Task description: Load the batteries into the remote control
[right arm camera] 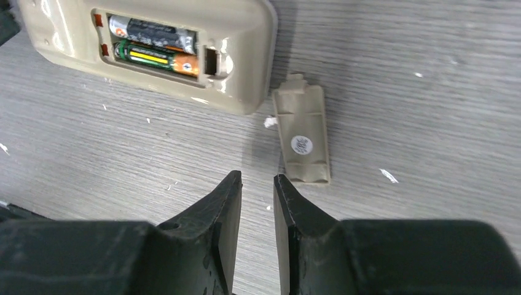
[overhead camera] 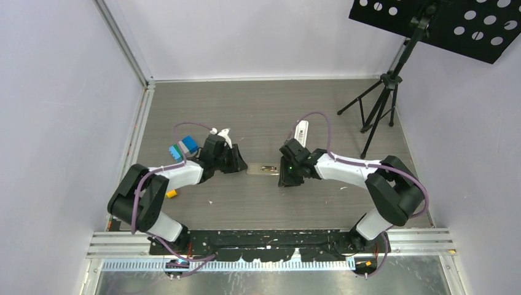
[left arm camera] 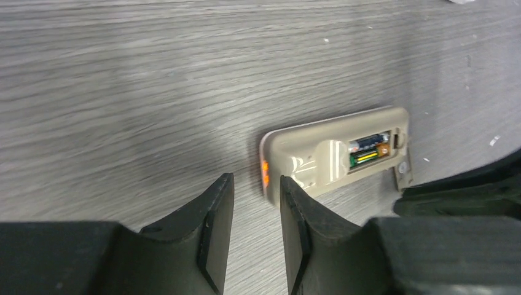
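A beige remote control (right arm camera: pixel 184 80) lies back-up on the table, between the two grippers in the top view (overhead camera: pixel 263 169). Its open recess holds two batteries side by side: a dark one (right arm camera: pixel 153 34) and a green and orange one (right arm camera: pixel 156 59). They also show in the left wrist view (left arm camera: pixel 368 149). The loose beige battery cover (right arm camera: pixel 302 135) lies flat next to the remote's end. My left gripper (left arm camera: pixel 257 179) is open and empty, low at the remote's left end. My right gripper (right arm camera: pixel 257 176) is open and empty, just short of the cover.
A white rectangular device (overhead camera: pixel 301 132) lies farther back. A blue and green block (overhead camera: pixel 183 147) and a small yellow piece (overhead camera: pixel 173 195) sit by the left arm. A black tripod stand (overhead camera: pixel 378 104) is at the back right. White flecks (right arm camera: pixel 388 176) dot the table.
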`<state>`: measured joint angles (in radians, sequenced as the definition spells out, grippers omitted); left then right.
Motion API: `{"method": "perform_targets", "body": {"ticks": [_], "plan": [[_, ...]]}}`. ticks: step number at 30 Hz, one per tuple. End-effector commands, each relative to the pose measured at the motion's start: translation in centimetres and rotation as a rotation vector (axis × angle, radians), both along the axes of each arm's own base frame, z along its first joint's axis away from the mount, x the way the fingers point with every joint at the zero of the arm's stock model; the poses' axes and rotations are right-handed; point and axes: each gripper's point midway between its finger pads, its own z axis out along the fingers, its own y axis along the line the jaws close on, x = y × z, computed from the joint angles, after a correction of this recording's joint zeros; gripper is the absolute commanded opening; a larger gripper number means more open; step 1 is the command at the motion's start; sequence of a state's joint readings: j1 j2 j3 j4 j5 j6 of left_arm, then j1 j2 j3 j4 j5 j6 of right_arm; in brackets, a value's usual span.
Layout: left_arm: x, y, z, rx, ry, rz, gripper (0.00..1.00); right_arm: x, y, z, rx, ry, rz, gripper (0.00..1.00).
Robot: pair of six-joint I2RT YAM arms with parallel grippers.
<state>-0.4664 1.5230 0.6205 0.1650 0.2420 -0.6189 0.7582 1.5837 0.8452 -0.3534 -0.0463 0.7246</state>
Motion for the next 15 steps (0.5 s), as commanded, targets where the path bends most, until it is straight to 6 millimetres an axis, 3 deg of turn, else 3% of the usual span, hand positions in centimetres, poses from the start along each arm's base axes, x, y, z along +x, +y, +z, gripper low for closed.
{"method": "perform_targets", "body": {"ticks": [1, 7, 11, 15], "plan": [[1.1, 3.8, 0.9, 0.129, -0.065, 0.140, 0.38, 2.3, -1.2, 4.0, -0.003, -0.092, -0.135, 0.33], [1.9, 4.7, 3.2, 0.120, -0.123, 0.170, 0.48, 4.7, -4.1, 4.7, -0.062, -0.114, -0.370, 0.34], [1.8, 4.3, 4.1, 0.092, -0.137, 0.159, 0.53, 5.8, -3.5, 4.5, -0.052, -0.074, -0.473, 0.33], [1.8, 4.4, 4.8, 0.079, -0.154, 0.166, 0.58, 6.3, -1.7, 3.9, 0.011, 0.004, -0.565, 0.31]]}}
